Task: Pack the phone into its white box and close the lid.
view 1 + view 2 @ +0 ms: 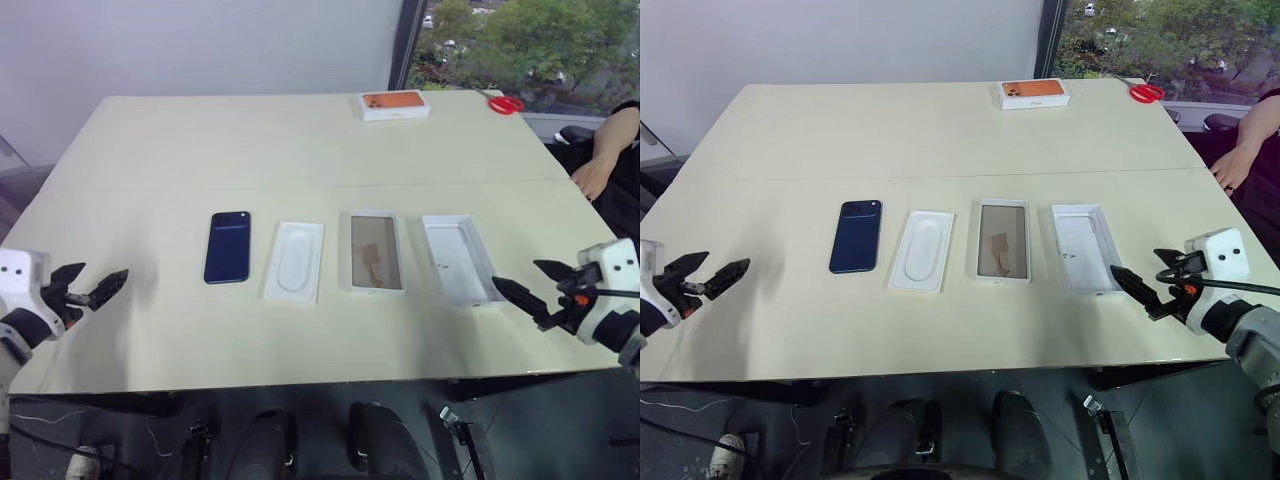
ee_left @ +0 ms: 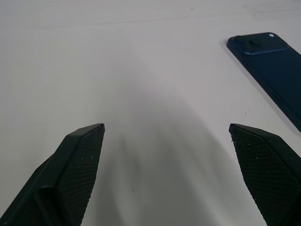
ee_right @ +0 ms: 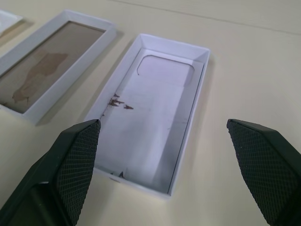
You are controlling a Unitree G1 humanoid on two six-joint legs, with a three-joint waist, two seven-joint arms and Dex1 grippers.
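The dark blue phone (image 1: 228, 247) lies flat, camera side up, at the left end of a row of items on the cream table (image 1: 200, 150). The white box (image 1: 400, 252), a shallow tray with a brownish floor, is third in that row. The lid (image 1: 455, 262) lies open side up at the row's right end, white inside. My left gripper (image 1: 106, 269) hovers open near the table's left front edge, well left of the phone (image 2: 273, 70). My right gripper (image 1: 514, 271) is open too, just right of the lid (image 3: 150, 113), with the box (image 3: 51, 75) beyond it.
A thin white insert (image 1: 295, 261) with an oval recess lies between phone and box. A white box with an orange picture (image 1: 394, 104) and red scissors (image 1: 505, 103) sit at the table's far edge. A person's hand (image 1: 590, 180) rests at the right edge.
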